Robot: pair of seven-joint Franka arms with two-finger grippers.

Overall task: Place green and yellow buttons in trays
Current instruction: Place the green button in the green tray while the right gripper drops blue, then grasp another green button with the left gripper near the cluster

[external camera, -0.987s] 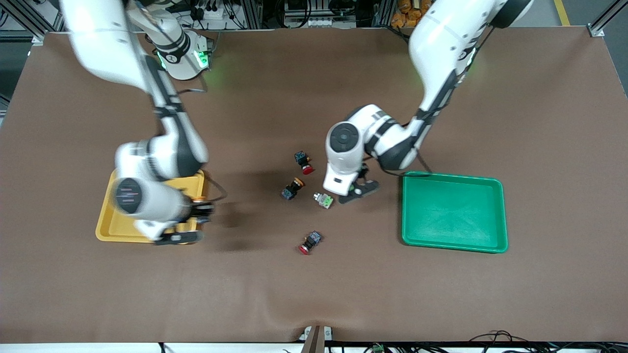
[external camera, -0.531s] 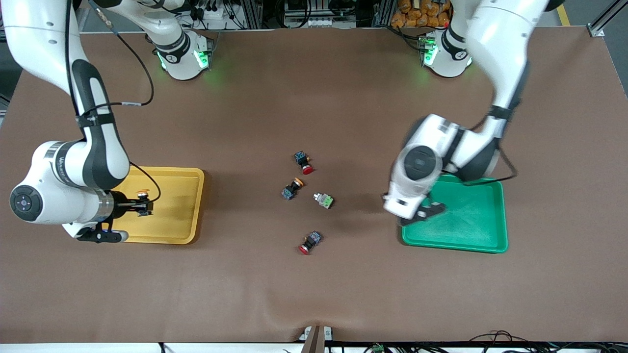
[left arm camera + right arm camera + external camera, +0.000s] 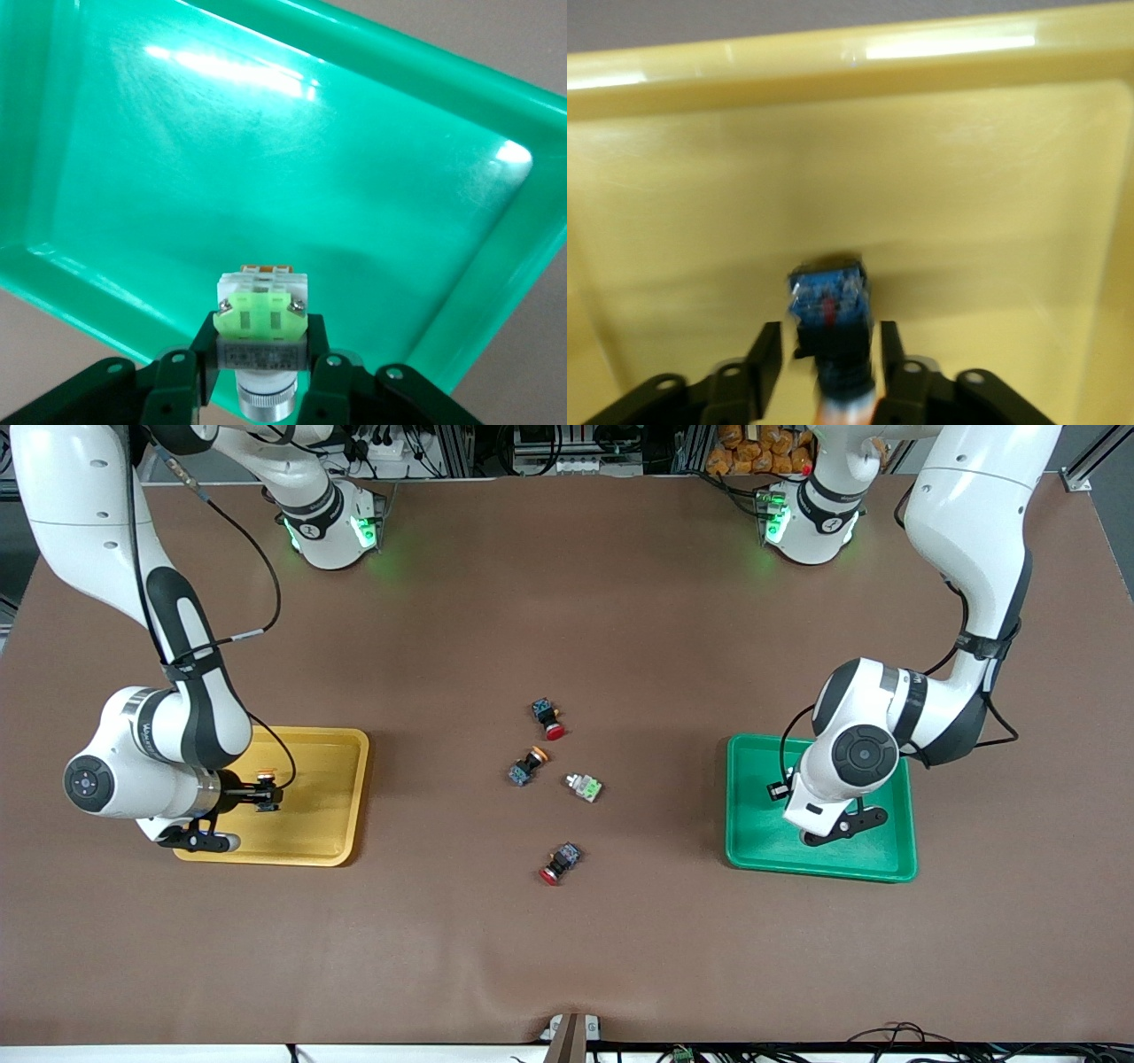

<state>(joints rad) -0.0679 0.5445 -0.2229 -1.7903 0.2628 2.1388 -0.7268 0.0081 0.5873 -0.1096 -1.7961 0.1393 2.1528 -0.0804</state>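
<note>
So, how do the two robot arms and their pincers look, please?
Both arms have glossy white shells with black joint bands and thin black cables along them. Each base glows with a green light ring. The wrists end in round grey caps. The left pincer and right pincer have black fingers with silver screws.

The place reads as a robotics lab: two white arms are bolted by green-lit bases (image 3: 332, 527) to a wide surface (image 3: 567, 957) under a brown mat, with aluminium framing (image 3: 1085, 465), bundled cables (image 3: 540, 447) and power strips along its edge well away from either claw.
</note>
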